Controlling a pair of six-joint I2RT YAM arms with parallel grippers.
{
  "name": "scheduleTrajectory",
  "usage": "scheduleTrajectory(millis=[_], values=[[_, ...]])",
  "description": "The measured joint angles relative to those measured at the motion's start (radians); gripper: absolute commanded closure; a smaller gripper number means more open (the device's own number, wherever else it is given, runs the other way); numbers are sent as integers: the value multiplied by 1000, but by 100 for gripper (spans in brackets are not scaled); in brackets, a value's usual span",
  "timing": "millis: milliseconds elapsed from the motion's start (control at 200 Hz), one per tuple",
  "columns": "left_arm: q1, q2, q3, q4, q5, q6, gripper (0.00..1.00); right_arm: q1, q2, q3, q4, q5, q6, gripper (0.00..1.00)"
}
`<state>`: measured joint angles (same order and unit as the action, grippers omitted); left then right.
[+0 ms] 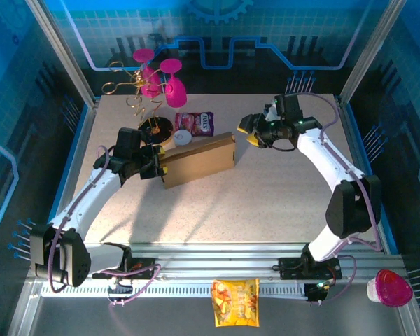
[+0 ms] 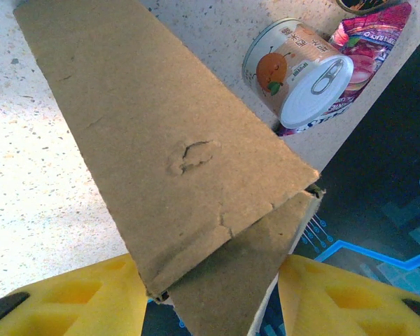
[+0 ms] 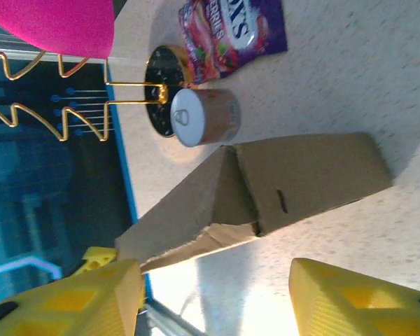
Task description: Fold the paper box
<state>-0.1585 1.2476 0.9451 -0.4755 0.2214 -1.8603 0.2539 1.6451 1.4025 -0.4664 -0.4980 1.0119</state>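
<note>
Where blue walls enclose, speckled table (image 1: 266, 203), paper box (image 1: 199, 159)

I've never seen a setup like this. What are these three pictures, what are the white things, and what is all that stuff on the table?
The white things are two robot arms bolted to the near edge of a table. One picture looks down from above; the other two come from small cameras on each wrist, so yellow fingers frame them.

The left gripper is closed on one end of a brown paper box. The right gripper hangs open beside the box's other end, holding nothing.

Behind the box lie a small can, a purple snack packet and a gold wire stand with pink glasses.
</note>
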Motion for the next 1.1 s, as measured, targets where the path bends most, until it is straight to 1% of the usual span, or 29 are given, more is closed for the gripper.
scheduleTrajectory(millis=[90,190,290,440,545,610,700,765,865,981,1101], values=[[0,0,0,0,0,0,49,11,25,-30,89,-39,150,40],[0,-2,0,0,0,0,48,26,54,-49,152,-69,266,40],[0,-2,0,0,0,0,48,36,75,-50,166,-86,328,40],[-1,-2,-1,0,0,0,48,37,76,-68,194,-89,370,42],[-1,-2,-1,2,0,0,47,33,80,-75,207,-93,387,51],[-1,-2,-1,2,0,0,44,32,90,-76,217,-95,394,55],[-1,-2,-2,2,-6,-1,40,28,102,-85,244,-103,402,66],[-1,-2,-2,2,-8,6,37,26,103,-98,257,-109,404,69],[-1,-2,-2,-2,-8,18,35,25,103,-108,270,-112,402,78],[0,-3,-3,-9,-7,34,33,24,103,-113,274,-113,402,79],[6,-23,-3,-30,-7,61,31,20,103,-113,271,-116,394,82]])
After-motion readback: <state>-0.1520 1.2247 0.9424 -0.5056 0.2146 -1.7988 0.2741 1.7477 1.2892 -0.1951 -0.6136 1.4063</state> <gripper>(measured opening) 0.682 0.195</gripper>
